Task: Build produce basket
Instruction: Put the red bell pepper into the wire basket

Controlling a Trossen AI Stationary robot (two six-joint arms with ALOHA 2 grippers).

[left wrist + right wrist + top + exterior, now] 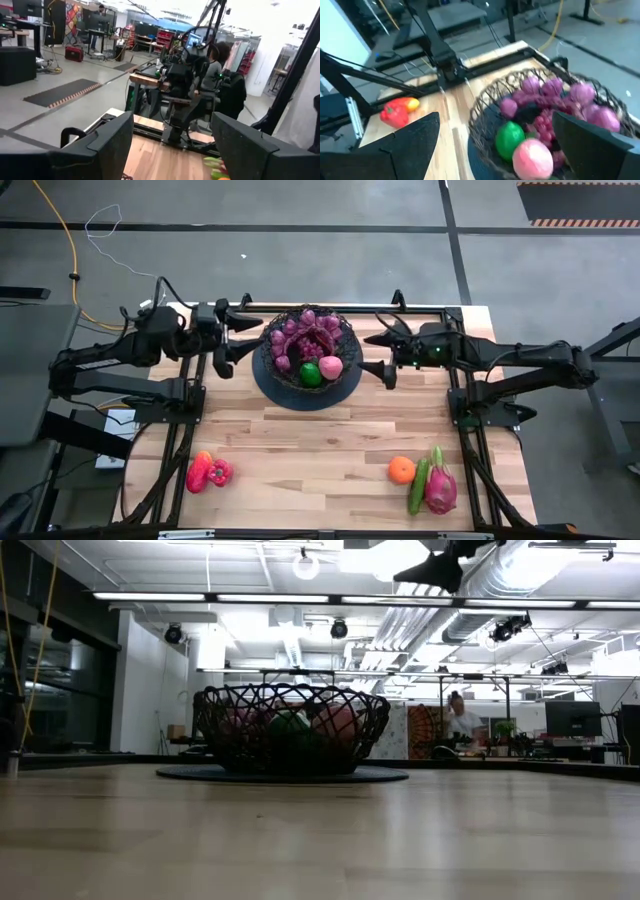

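The black wire basket [345, 330] stands on a dark round mat at the table's far middle and also shows in the low view [290, 730]. It holds purple grape bunches [300, 335], a green fruit [310, 374] and a pink fruit [331, 366]. My left gripper [236, 342] hovers just left of the basket, open. My right gripper [379, 356] hovers just right of it, open. In the right wrist view the gripper [502, 135] looks down on the grapes [555, 92], the green fruit [510, 140] and the pink fruit [532, 157].
Red peppers [207, 472] lie near the table's front left and also show in the right wrist view [397, 111]. An orange [401, 470], a green cucumber [418, 486] and a pink dragon fruit [440, 488] lie at the front right. Bare wood spans the front middle. People sit in the room beyond.
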